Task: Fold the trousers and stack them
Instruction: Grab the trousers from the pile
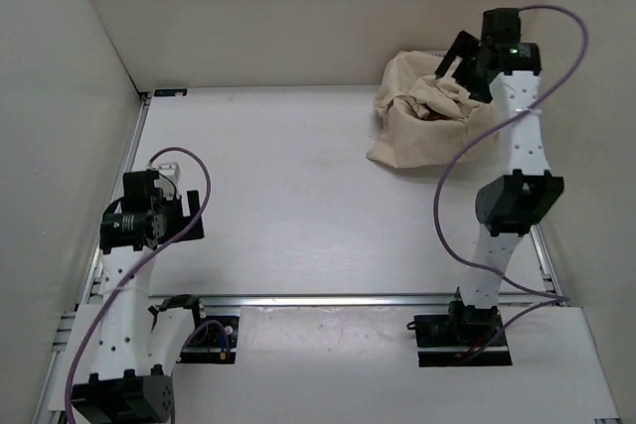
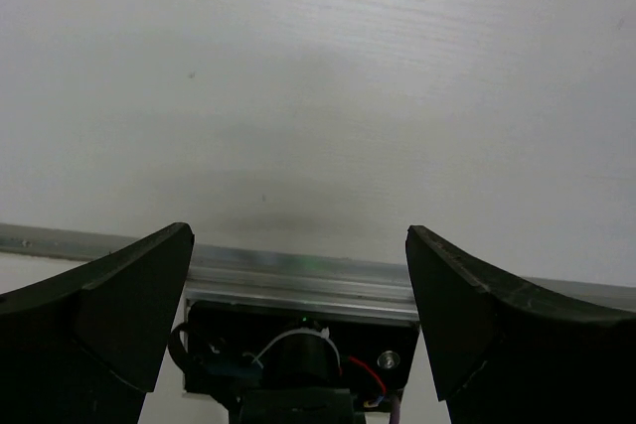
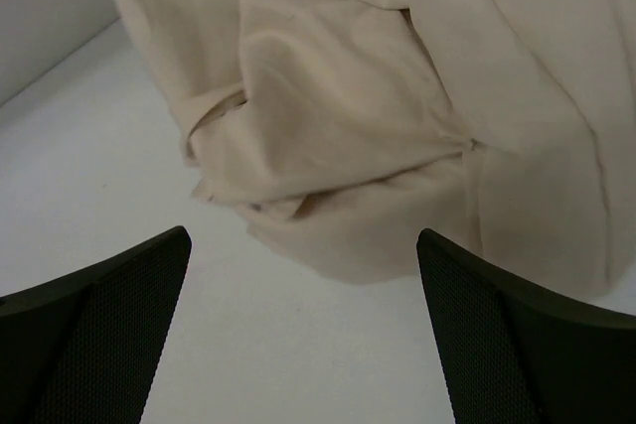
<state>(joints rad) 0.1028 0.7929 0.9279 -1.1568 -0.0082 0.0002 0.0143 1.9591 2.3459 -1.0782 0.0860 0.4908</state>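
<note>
Early stage here: the trousers (image 1: 427, 111) sit in a crumpled heap at the far right corner of the worktop (image 1: 288, 196), nothing spread, nothing folded. The right pincer (image 1: 455, 69) hovers over the heap with its jaws spread wide, gripping nothing. In the wrist view the cloth lies just beyond its tips, and I can't tell whether it brushes the fabric. My read is that this is the reach for a first grab. The next move calls for dropping onto an edge or the waistband, pinching it, then dragging the heap toward the middle to flatten it. The left pincer (image 1: 174, 208) hangs at the near left, well apart, wide open and empty.
</note>
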